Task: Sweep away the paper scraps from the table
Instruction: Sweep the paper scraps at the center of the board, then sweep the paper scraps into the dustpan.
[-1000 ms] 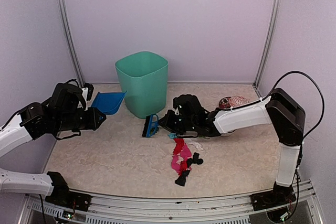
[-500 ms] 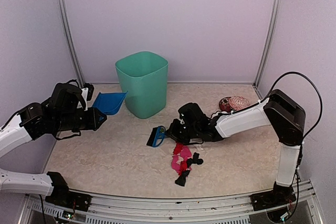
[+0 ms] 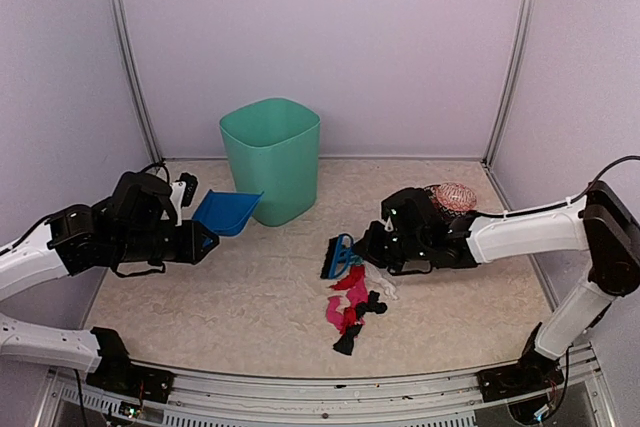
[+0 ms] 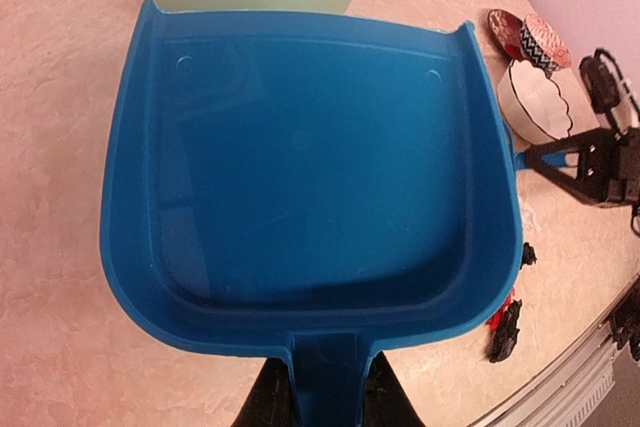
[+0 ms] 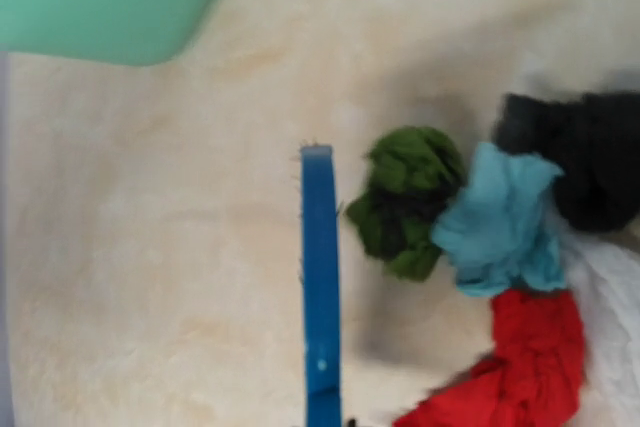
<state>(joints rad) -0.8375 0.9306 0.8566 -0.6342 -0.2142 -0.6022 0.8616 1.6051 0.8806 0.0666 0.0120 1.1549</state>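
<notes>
Just beside the brush (image 3: 338,256) clamped in right jaws, paper scraps (image 3: 348,305) on table (image 3: 230,297), left jaws clamping dustpan (image 3: 228,213).

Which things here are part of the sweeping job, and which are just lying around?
In the job: paper scraps; blue brush in the right gripper; blue dustpan in the left gripper; green bin, probably where the scraps go.
Lying about: patterned bowl; white bowl.
</notes>
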